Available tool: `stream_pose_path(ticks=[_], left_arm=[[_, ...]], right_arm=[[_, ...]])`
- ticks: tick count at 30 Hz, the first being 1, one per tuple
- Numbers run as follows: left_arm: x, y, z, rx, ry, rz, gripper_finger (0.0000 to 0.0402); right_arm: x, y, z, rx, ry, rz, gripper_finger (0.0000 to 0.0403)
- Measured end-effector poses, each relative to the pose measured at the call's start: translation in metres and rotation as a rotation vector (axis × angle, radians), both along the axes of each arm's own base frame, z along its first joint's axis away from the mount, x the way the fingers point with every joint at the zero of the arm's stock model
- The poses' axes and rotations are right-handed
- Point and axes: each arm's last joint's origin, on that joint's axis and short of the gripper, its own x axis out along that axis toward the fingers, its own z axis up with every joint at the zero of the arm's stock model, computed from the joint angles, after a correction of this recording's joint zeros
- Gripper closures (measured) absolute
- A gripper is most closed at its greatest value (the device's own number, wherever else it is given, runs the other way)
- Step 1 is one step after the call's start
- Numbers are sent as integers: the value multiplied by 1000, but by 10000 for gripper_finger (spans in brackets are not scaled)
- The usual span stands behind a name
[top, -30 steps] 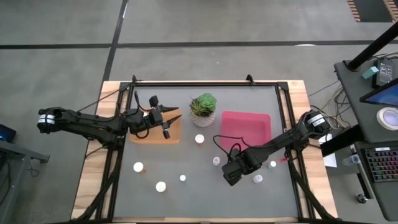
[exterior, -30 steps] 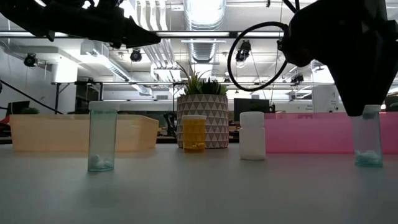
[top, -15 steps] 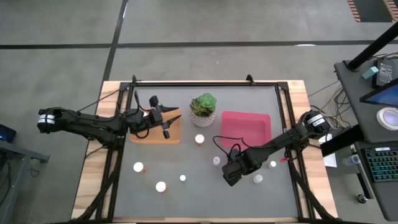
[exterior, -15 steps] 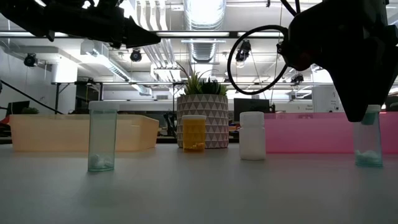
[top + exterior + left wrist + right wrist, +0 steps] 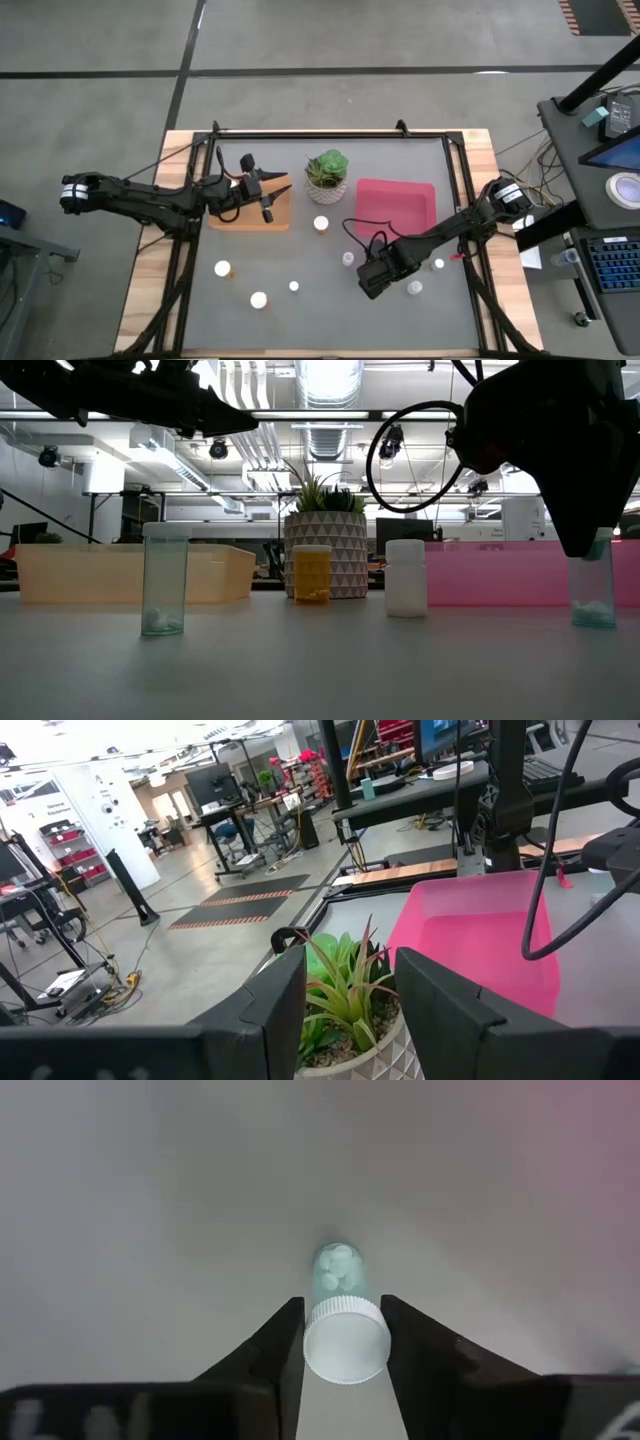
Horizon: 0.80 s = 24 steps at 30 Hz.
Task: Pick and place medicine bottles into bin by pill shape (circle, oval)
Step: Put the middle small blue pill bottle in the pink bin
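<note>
My right gripper (image 5: 372, 284) is open and points down over a clear, pale teal bottle with a white cap (image 5: 345, 1342) that stands upright on the table near its right front. In the low view, the bottle (image 5: 594, 598) shows under the gripper. The fingers stand on either side of the cap. My left gripper (image 5: 266, 200) is open and empty above the orange tray (image 5: 245, 215). The pink tray (image 5: 395, 205) lies right of the middle. Several other small bottles stand on the mat, among them an orange one (image 5: 311, 574) and a white one (image 5: 405, 577). My right gripper's fingers (image 5: 285, 1342) stand close against two opposite sides of the bottle's white cap (image 5: 345, 1365), coming from above and pointing down. I cannot tell whether they touch it. The bottle stands upright with its base on the table.
A green potted plant (image 5: 327, 172) stands between the two trays at the back. Loose bottles stand at the front left (image 5: 222, 268), (image 5: 259, 299), (image 5: 294, 286), in the middle (image 5: 321, 224), (image 5: 348, 259), and right of my right gripper (image 5: 438, 264), (image 5: 414, 288).
My right gripper has closed partway over the teal bottle, so that its fingers are now closer to the cap. The bottle stays standing on the table.
</note>
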Motion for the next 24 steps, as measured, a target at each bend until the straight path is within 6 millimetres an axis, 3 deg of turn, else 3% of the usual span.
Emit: stream_pose_path(ticks=[7,14,24], left_arm=[[0,0,0,0,0,0,262],[0,0,0,0,-1,0,262],[0,0,0,6,-3,0,262]], right_arm=[[4,-4,8,43,-1,-6,282],[22,-16,42,72,-61,35,288],[39,-81,91,-3,-70,119,286]])
